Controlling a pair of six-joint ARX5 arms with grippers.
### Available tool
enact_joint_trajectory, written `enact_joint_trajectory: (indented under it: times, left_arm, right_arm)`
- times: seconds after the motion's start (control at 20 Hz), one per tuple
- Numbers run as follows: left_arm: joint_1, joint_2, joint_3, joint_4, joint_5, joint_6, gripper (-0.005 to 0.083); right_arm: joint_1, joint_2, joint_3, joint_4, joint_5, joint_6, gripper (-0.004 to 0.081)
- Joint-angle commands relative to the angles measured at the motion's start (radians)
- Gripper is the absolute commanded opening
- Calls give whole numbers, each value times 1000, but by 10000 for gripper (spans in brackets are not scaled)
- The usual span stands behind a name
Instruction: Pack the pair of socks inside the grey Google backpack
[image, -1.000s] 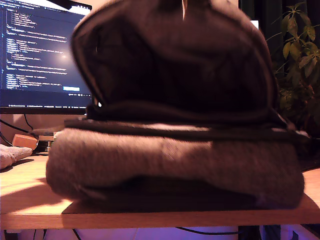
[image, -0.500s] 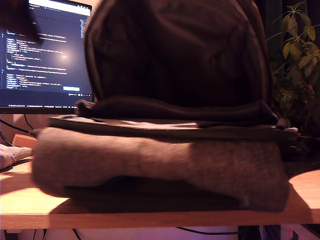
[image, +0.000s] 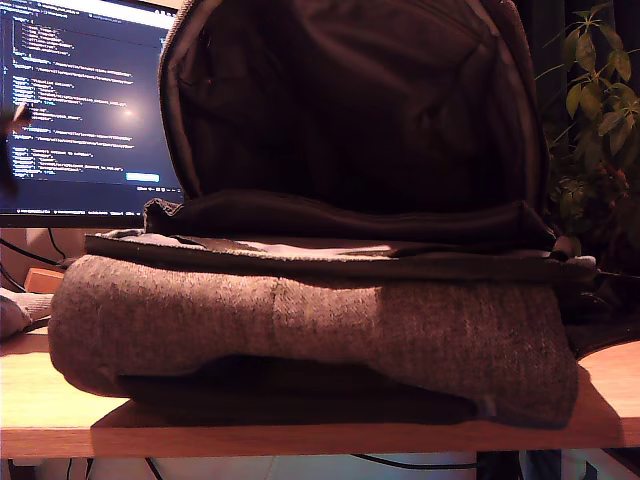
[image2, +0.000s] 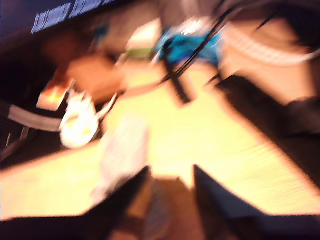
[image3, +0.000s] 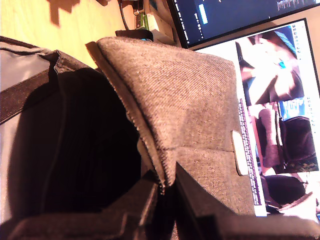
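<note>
The pair of socks (image2: 122, 150) lies on the worktop (image2: 220, 165) beside the backpack (image: 310, 340), just ahead of our first claw (image2: 170, 182), which is wide apart. Our second claw (image3: 167, 192) pinches the backpack's flap, holding it open. Next, we think, grab the socks. The exterior and second wrist views show the dark inside.

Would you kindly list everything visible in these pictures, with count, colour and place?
backpack: one, grey-brown, lying on the table, flap raised open, dark lining showing.
socks: one pale bundle, on the table beyond my first gripper; blurred.
monitors: two, one a dark screen with text, behind the backpack at the exterior view's left, the other at the second wrist view's right.
plant: one, green, exterior view's right.
table: one, light wood.
first gripper: one, dark, jaws apart above the table.
second gripper: one, dark, jaws pinching the flap's edge.
</note>
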Motion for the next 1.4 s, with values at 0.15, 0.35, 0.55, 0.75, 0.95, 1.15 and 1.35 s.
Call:
enact_joint_trajectory:
  times: [0.15,0.35,0.55,0.75,0.95,1.15,1.35]
  left_arm:
    - [11,84,43,2,-17,-14,642]
    - [12,158,83,10,-66,-13,642]
    - [27,230,137,-21,-66,-21,642]
    - [39,308,166,-29,-64,-20,641]
    - [46,377,186,-74,-38,-20,639]
    - [46,422,191,-93,-23,-20,638]
    - [46,438,192,-114,-23,-20,540]
  right_arm:
    - [10,-35,37,25,-23,23,-11]
    - [10,-35,37,25,-23,25,-11]
    - [10,-35,37,25,-24,26,-11]
    - [8,-35,37,25,-27,26,-11]
    - [8,-35,37,25,-27,26,-11]
    - [8,-35,37,25,-27,26,-11]
    - [8,-35,37,25,-27,26,-11]
